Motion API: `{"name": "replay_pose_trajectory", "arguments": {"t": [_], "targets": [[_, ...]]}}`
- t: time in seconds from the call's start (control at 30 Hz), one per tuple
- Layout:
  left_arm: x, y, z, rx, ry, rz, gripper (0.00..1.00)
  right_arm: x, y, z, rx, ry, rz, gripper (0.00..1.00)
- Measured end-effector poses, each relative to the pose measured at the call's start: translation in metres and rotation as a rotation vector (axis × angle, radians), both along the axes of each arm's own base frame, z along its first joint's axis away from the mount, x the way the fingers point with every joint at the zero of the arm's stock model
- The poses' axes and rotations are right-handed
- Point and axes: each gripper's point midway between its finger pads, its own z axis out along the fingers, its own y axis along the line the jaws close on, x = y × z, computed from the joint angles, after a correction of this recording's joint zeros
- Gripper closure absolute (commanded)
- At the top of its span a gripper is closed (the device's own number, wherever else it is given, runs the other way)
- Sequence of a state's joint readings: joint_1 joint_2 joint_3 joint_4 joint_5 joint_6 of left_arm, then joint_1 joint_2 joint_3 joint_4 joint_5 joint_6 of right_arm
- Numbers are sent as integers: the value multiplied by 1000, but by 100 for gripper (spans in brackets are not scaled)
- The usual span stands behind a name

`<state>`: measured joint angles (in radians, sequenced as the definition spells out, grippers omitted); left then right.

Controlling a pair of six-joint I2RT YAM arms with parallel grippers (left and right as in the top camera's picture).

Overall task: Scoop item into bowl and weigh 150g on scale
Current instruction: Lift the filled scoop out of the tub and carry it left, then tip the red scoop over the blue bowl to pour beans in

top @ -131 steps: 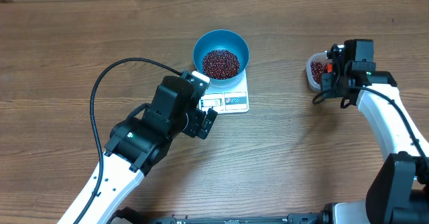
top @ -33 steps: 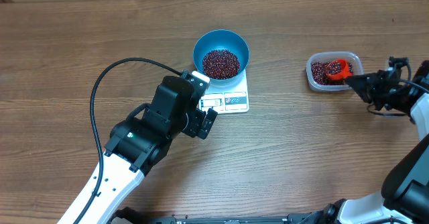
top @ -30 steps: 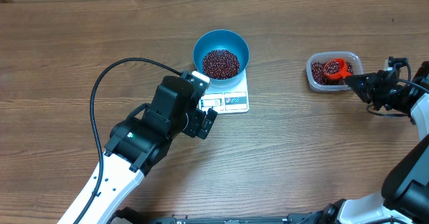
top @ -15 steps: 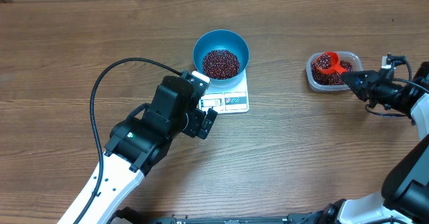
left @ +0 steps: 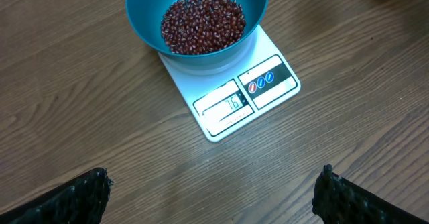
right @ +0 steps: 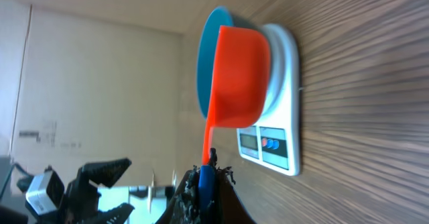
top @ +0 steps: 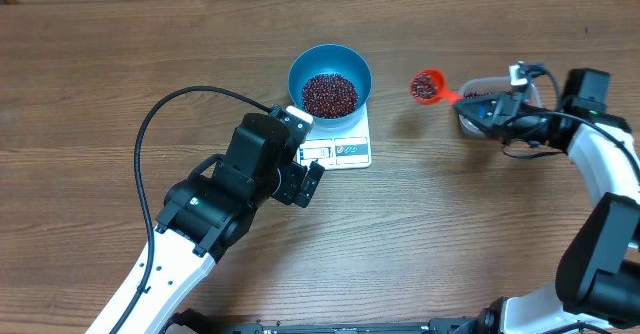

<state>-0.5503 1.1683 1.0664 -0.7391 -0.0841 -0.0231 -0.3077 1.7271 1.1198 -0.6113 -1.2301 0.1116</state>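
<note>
The left arm (top: 160, 269) has smooth white shells between bulky black joint housings. One housing shows a tiny green light, and a thick black cable (top: 200, 89) arches off the arm. Its fingers (left: 74, 198) are black with a coarse, pebbled face. The right arm (top: 600, 164) is also white-shelled with black joints and trails a thin black wire (top: 523, 155).

Overhead looks straight down, scale (top: 350, 151) near centre. Left wrist sits close above the scale, facing down. Right wrist sees it from farther off, rolled sideways. All share scale and bowl (top: 330, 58).
</note>
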Motion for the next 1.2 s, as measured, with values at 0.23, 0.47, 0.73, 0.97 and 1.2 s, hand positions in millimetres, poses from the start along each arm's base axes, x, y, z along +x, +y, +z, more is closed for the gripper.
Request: {"name": "replay_pose_trajectory", "arguments": {"t": [0.23, 0.47, 0.73, 0.97, 1.2], "targets": [[0, 0, 0, 0, 0, 0, 0, 2, 43, 5, -1, -40, 103, 96], [0, 0, 0, 0, 0, 0, 0, 7, 79, 17, 4, -114, 179, 96], [0, 0, 0, 0, 0, 0, 0, 20, 107, 14, -96, -211, 190, 96], [0, 0, 0, 0, 0, 0, 0, 39, 122, 5, -235, -285, 132, 96], [0, 0, 0, 0, 0, 0, 0, 44, 133, 1, -354, -431, 162, 96]]}}
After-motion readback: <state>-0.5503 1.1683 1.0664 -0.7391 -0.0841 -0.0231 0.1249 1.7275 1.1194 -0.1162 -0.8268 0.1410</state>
